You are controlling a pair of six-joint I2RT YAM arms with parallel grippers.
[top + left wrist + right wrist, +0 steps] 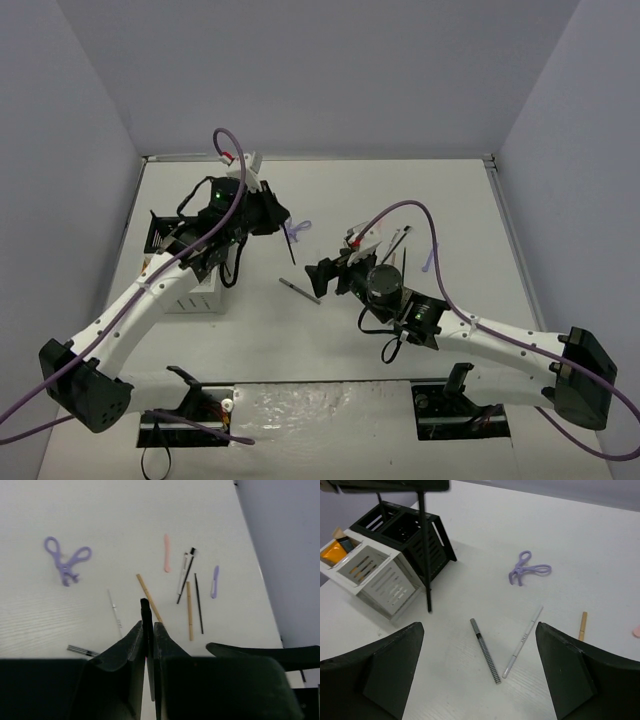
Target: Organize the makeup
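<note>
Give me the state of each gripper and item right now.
Left gripper: shut on black pencil.
Right gripper: open, holding nothing.
Black pencil: held upright near the organizer.
Organizer: standing, orange tube in a white slot.
Purple scissor-like tool: lying loose on table.
Checkered pencil: lying flat on table.

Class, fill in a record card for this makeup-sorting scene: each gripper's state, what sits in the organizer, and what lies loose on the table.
left gripper: jaws shut on thin black pencil
right gripper: jaws open, holding nothing
organizer: orange tube in a white compartment
loose on table: purple scissor-like tool, checked pencil, white pencil, tan sticks, pink tool, lilac tool
</note>
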